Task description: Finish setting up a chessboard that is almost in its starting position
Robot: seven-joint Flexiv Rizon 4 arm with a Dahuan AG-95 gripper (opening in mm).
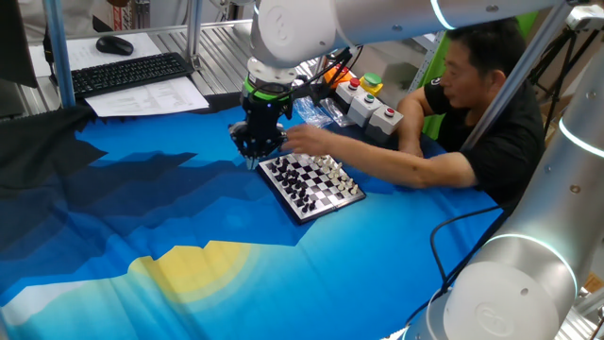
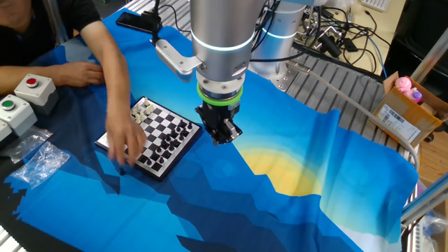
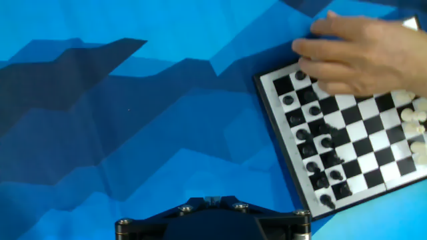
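The chessboard [image 2: 150, 138] lay on the blue cloth [image 2: 280, 182] while a person's hand [image 2: 126, 136] reached over it, so the gripper [image 2: 218, 133] hung just beside its black-piece edge, its jaw spread impossible to tell.

We see the arm descending near-vertically from above, wrist pointed straight down. The gripper [image 1: 253, 151] hangs at its lower end, dark, below a green ring; its fingertips are too small to judge as open or closed. In the hand view only the gripper base [image 3: 213, 219] shows.
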